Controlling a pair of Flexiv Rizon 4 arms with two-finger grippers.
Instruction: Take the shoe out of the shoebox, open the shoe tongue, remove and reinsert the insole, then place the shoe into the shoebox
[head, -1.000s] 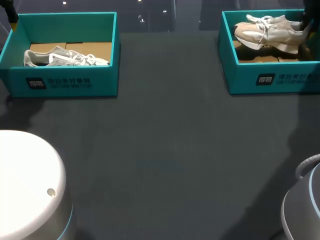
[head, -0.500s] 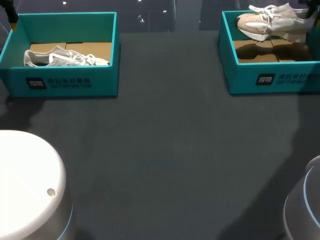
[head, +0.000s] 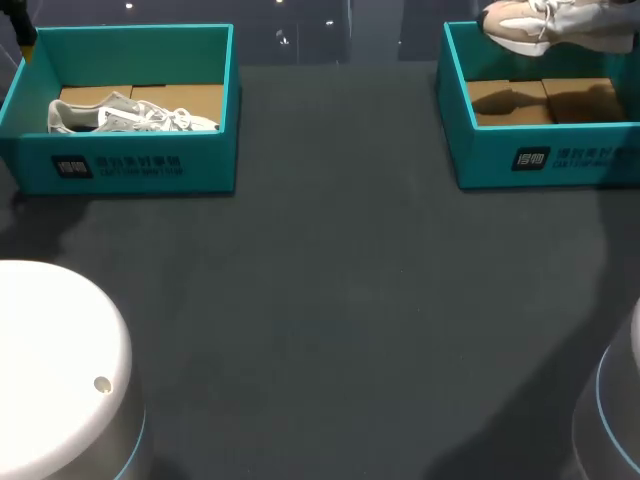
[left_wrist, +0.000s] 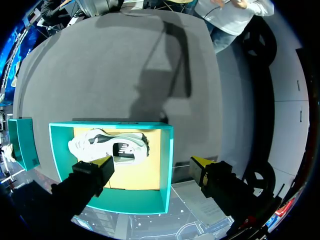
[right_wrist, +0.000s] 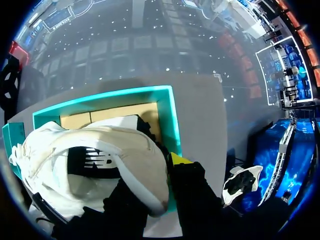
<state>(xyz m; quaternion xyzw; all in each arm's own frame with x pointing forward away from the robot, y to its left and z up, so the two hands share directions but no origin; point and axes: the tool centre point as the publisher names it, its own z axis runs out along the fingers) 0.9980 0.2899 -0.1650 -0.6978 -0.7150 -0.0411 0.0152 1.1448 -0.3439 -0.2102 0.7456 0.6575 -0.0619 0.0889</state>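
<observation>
— The right pincer (right_wrist: 152, 180), what has it got?
— It is clamped on the heel of the beige shoe (right_wrist: 100, 150). One yellow tip shows beside the heel; the other is hidden behind the shoe.
— How does the shoe look?
— Beige upper, white sole, white laces, a dark insole inside it. In the head view it hangs in the air over the far edge of the right box (head: 540, 150), toe to the left, touching nothing below.
— And inside that box?
— Only its brown cardboard floor (head: 545, 100), with the shoe's shadow across it.
— The other box?
— The left box (head: 130, 165), teal like the first, stands at the far left of the dark table (head: 330, 320). A grey shoe (head: 125, 115) with white laces lies on its side inside, on the cardboard.
— And the left pincer (left_wrist: 152, 162)?
— Spread wide, holding nothing, above the left box. One yellow tip sits over the grey shoe, the other beyond the box wall.
</observation>
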